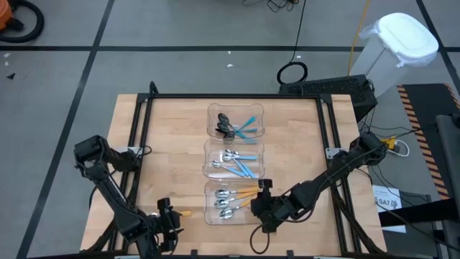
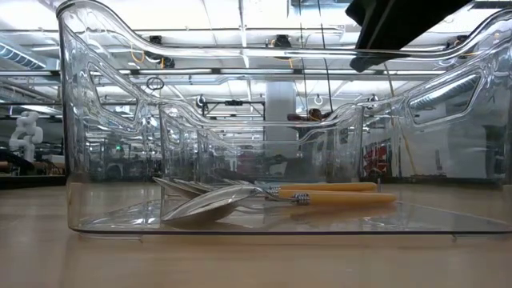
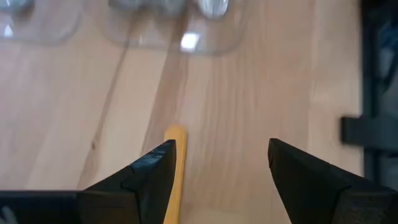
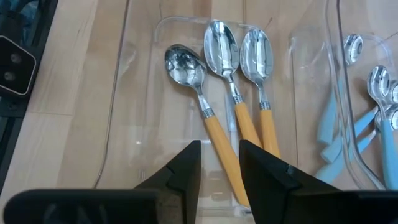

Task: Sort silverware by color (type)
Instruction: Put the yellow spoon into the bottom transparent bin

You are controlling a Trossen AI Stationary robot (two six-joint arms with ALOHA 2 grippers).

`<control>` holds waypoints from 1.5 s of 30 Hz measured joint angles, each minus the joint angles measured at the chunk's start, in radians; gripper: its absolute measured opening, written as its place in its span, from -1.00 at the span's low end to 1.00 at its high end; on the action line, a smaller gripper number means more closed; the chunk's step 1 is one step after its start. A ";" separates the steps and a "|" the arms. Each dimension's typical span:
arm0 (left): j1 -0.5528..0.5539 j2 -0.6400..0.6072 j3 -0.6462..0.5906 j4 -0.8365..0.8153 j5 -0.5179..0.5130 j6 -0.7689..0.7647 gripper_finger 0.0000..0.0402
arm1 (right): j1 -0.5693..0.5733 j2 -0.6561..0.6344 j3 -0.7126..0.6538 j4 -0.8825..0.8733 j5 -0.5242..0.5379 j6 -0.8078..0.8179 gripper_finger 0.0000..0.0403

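a: orange-handled spoon [image 3: 175, 171] — where is it?
b: lying on the tabletop [image 1: 172, 137] near its front edge, beside the spread-open left tool [image 1: 169, 220].
a: right tool [image 4: 219, 163]?
b: over the front bin [image 1: 213, 214], fingers slightly apart, gripping nothing.

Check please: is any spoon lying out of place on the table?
Yes. One orange-handled spoon lies on the bare table, outside the bins, by the open left gripper. The other orange ones sit in the nearest bin.

The left finger [image 3: 155, 180] hides only a bit of the orange-handled spoon [image 3: 176, 168].
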State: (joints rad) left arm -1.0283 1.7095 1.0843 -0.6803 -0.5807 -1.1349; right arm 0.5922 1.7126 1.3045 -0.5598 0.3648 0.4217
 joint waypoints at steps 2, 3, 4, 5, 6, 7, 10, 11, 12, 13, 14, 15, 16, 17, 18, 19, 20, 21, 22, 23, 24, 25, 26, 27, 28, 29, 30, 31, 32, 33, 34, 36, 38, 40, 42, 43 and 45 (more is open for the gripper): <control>-0.006 0.020 0.000 -0.002 0.024 -0.018 0.26 | 0.000 0.000 0.000 0.001 0.000 0.000 -0.48; -0.009 0.026 0.000 -0.001 0.031 -0.028 0.26 | 0.000 0.000 0.000 0.001 0.000 -0.001 -0.48; -0.013 0.032 0.000 -0.001 0.038 -0.039 0.26 | 0.000 0.000 0.000 0.001 0.000 -0.004 -0.48; -0.017 0.039 0.000 -0.001 0.043 -0.050 0.26 | 0.000 0.000 0.000 0.001 0.000 -0.006 -0.48; -0.021 0.045 0.000 -0.002 0.052 -0.056 0.26 | 0.000 0.000 0.000 0.001 0.000 -0.008 -0.48; -0.024 0.049 0.000 -0.002 0.057 -0.060 0.26 | 0.000 0.000 0.000 0.001 0.000 -0.008 -0.48; -0.037 0.052 0.000 -0.014 0.061 -0.082 0.26 | 0.000 0.000 0.000 0.001 0.000 -0.008 -0.48; -0.042 0.052 0.000 -0.026 0.061 -0.095 0.26 | 0.000 0.000 0.000 0.001 0.000 -0.007 -0.48; -0.046 0.052 0.000 -0.043 0.062 -0.112 0.26 | 0.000 0.000 0.000 0.002 0.000 -0.006 -0.48; -0.051 0.052 0.000 -0.063 0.062 -0.135 0.26 | 0.000 0.000 0.000 0.002 0.000 -0.002 -0.48; -0.058 0.052 0.000 -0.088 0.062 -0.159 0.26 | 0.000 0.000 0.000 0.002 -0.001 0.002 -0.48; -0.067 0.052 0.000 -0.113 0.067 -0.180 0.26 | 0.000 0.000 0.000 0.002 -0.001 0.006 -0.48; -0.076 0.052 0.000 -0.138 0.079 -0.198 0.26 | 0.000 0.000 0.000 0.002 -0.002 0.007 -0.48; -0.083 0.052 0.000 -0.159 0.092 -0.214 0.26 | 0.000 0.000 0.000 0.002 -0.002 0.007 -0.48; -0.091 0.052 0.000 -0.174 0.102 -0.227 0.26 | 0.000 0.000 0.000 0.002 -0.002 0.007 -0.48; -0.099 0.052 0.000 -0.182 0.110 -0.236 0.26 | 0.000 0.000 0.000 0.002 -0.003 0.007 -0.48; -0.107 0.052 0.000 -0.185 0.115 -0.239 0.26 | 0.000 0.000 0.000 0.002 -0.003 0.007 -0.48; -0.114 0.052 0.000 -0.185 0.120 -0.240 0.26 | 0.000 0.000 0.000 0.002 -0.003 0.007 -0.48; -0.121 0.052 0.000 -0.185 0.124 -0.241 0.26 | 0.000 0.000 0.000 0.002 -0.003 0.007 -0.48; -0.126 0.052 0.000 -0.185 0.128 -0.247 0.26 | 0.000 0.000 0.000 0.002 -0.003 0.007 -0.48; -0.131 0.052 0.000 -0.186 0.130 -0.253 0.26 | 0.000 0.000 0.000 0.002 -0.003 0.006 -0.48; -0.135 0.052 0.000 -0.190 0.130 -0.259 0.26 | 0.000 0.000 0.000 0.002 -0.003 0.006 -0.48; -0.140 0.052 0.000 -0.198 0.130 -0.265 0.25 | 0.000 0.000 0.000 0.002 -0.003 0.005 -0.48; -0.145 0.052 0.000 -0.209 0.131 -0.270 0.24 | 0.000 0.000 0.000 0.002 -0.003 0.004 -0.48; -0.147 0.052 -0.002 -0.219 0.131 -0.276 0.21 | 0.000 0.000 0.000 0.002 -0.003 0.004 -0.48; -0.150 0.052 -0.009 -0.218 0.132 -0.283 0.18 | 0.000 0.000 0.000 0.002 -0.003 0.004 -0.48; -0.151 0.052 -0.019 -0.219 0.133 -0.287 0.15 | 0.000 0.000 0.000 0.002 -0.003 0.004 -0.48; -0.152 0.053 -0.031 -0.216 0.133 -0.290 0.11 | 0.000 0.000 0.000 0.002 -0.003 0.004 -0.48; -0.153 0.053 -0.048 -0.202 0.135 -0.293 0.07 | 0.000 0.000 0.000 0.002 -0.003 0.004 -0.48; -0.153 0.053 -0.066 -0.180 0.137 -0.297 0.03 | 0.000 0.000 0.000 0.002 -0.003 0.004 -0.48; -0.153 0.053 -0.081 -0.167 0.139 -0.301 0.00 | 0.000 0.000 0.000 0.002 -0.003 0.004 -0.48; -0.153 0.053 -0.110 -0.151 0.138 -0.315 -0.06 | 0.000 0.000 0.000 0.002 -0.003 0.002 -0.48; -0.153 0.053 -0.137 -0.130 0.139 -0.324 -0.10 | 0.000 0.000 0.000 0.002 -0.003 0.000 -0.48; -0.153 0.053 -0.154 -0.122 0.140 -0.338 -0.13 | 0.000 0.000 0.000 0.002 -0.003 0.000 -0.48; -0.153 0.050 -0.167 -0.109 0.149 -0.351 -0.17 | 0.000 0.000 0.000 0.002 -0.003 0.000 -0.48; -0.153 0.049 -0.171 -0.100 0.154 -0.349 -0.20 | 0.000 0.000 0.000 0.002 -0.003 0.000 -0.48; -0.153 0.048 -0.180 -0.070 0.158 -0.327 -0.27 | 0.000 0.000 0.000 0.002 -0.003 0.000 -0.48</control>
State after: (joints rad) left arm -1.1809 1.7570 0.9045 -0.7505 -0.4229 -1.4619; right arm 0.5919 1.7126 1.3045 -0.5579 0.3618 0.4217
